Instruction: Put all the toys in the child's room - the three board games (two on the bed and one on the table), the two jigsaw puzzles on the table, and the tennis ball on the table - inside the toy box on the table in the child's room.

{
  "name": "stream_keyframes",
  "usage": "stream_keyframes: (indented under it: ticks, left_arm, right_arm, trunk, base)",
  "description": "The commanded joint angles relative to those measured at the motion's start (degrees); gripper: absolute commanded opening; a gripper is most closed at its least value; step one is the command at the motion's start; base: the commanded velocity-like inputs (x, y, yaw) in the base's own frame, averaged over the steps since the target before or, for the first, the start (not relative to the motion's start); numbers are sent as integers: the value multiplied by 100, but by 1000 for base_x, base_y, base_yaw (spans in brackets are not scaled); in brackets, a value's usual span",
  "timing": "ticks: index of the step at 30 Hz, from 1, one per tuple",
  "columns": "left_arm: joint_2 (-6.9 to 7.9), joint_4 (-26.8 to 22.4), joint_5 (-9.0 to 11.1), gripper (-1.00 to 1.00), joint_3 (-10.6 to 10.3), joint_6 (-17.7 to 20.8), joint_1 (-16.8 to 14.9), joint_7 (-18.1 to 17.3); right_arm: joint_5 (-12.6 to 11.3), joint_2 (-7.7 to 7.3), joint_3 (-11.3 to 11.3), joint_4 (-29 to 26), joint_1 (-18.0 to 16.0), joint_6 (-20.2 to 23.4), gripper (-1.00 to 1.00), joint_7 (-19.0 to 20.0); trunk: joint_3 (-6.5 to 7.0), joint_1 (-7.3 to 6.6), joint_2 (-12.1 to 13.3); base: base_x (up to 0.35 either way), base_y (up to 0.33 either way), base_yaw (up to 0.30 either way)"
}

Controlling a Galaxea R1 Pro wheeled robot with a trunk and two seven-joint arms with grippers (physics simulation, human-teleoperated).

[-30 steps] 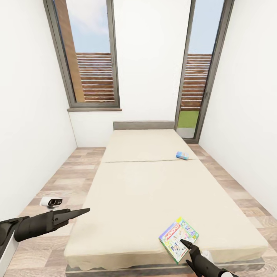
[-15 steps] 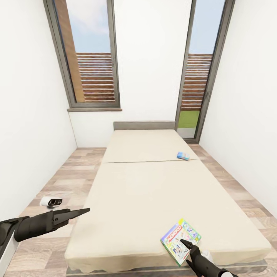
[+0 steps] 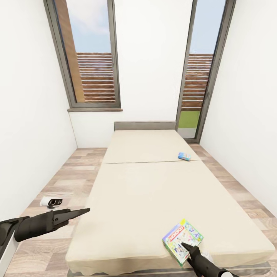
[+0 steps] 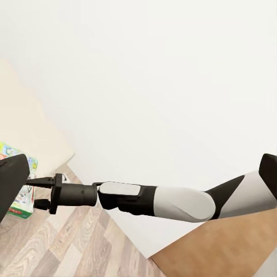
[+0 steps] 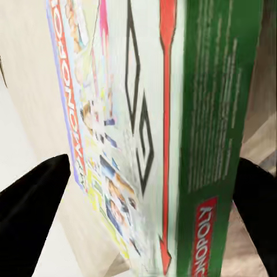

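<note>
Reading from left to right, the left claw (image 3: 85, 210) is seen held out over the floor, its fingers spread wide around nothing, unchanged. On the bed (image 3: 146, 192) the blue game (image 3: 184, 156) lies far off. The view was shifted slightly; the right claw (image 3: 184, 245) now stands spread around the Monopoly box (image 3: 182, 239), not yet gripped.

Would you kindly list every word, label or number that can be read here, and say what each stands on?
"MONOPOLY": red band on the near board game's lid, its first letter cut off in the right wrist view.
"MONOPOLY": red patch on that box's green side.
Fine print on the green side: too blurred to read.
Far blue box on the bed: too small to read.
</note>
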Motion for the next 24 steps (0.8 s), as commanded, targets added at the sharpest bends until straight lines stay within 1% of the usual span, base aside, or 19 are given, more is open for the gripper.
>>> stream_keyframes:
  ticks: [1,3,12,20,24]
  left_arm:
    - [2,-1,-4,100,1,61,-3,-23]
    - [7,-3,-3,100,5,61,0,-23]
    - [38,3,2,100,11,63,6,-23]
    - [40,5,4,100,0,67,3,-23]
    - [44,3,4,100,6,67,-2,-23]
  right_arm:
    - [-15,2,-33,1,-4,43,-100,5]
    - [-15,2,-33,1,-4,45,-100,5]
    - [-15,-7,-33,1,-4,52,-100,31]
    - [-15,-12,-33,-18,-4,52,-100,154]
    - [-15,-15,-18,-317,-4,76,-100,182]
  trunk:
    - [-6,-1,-3]
    - [-6,-1,-3]
    - [156,-198,358]
    - [300,-374,679]
    - [371,-462,840]
  base:
    - [1,2,0]
    - [0,0,0]
    - [0,0,0]
    - [0,0,0]
    - [0,0,0]
